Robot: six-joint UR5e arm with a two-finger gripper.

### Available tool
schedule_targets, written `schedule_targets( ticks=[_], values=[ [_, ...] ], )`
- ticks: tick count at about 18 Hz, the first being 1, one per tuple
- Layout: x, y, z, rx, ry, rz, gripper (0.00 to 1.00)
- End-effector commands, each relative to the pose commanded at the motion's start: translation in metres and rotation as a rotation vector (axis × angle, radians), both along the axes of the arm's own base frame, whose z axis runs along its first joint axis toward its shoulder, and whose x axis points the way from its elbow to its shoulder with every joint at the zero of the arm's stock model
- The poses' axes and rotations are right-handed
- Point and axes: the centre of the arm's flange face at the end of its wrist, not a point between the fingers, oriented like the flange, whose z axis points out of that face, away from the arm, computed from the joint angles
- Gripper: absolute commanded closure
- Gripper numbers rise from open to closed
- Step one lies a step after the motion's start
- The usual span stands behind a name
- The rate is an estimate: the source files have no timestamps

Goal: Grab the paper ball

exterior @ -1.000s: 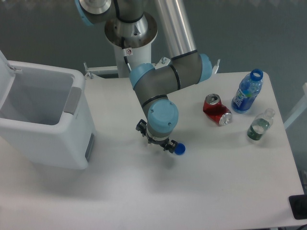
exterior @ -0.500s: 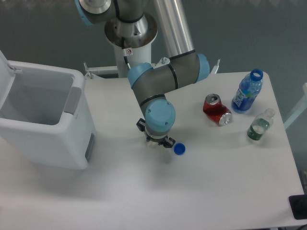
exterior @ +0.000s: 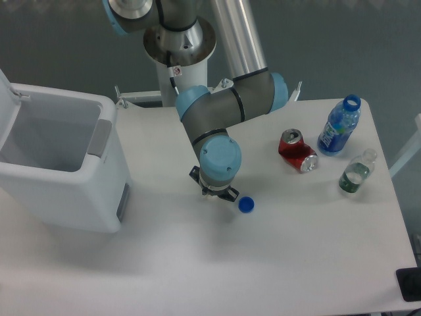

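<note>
My gripper points straight down at the table near its middle, and my light-blue wrist hides most of it from above. Only dark bits of the fingers show at the wrist's lower edge, so I cannot tell how far the jaws have closed. A pale bit of the paper ball shows at the fingers; the rest may be hidden under my wrist. A round blue bottle cap lies on the table just right of and below the gripper, apart from it.
A white open bin stands at the left. A crushed red can, a blue bottle and a small clear bottle stand at the right. The robot base is at the back.
The gripper has shifted slightly left, away from the blue cap, and its wrist has turned. The cap, partly covered a second ago, now lies fully in view.
</note>
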Motion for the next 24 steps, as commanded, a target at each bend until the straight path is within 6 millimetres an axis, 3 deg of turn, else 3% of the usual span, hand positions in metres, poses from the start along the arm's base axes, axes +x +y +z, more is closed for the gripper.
schedule_targets(
  ticks=[8,12,15,24],
  values=[
    [-0.065,0.009,0.091,0.099,0.116,0.037,1.0],
    [-0.085,0.005,0.13,0.066,0.066,-0.123,1.0],
    [-0.098,-0.001,0.149,0.089,0.088,-0.105,1.0],
    [-0.107,-0.018,0.182,0.13,0.123,-0.1,1.0]
  ],
)
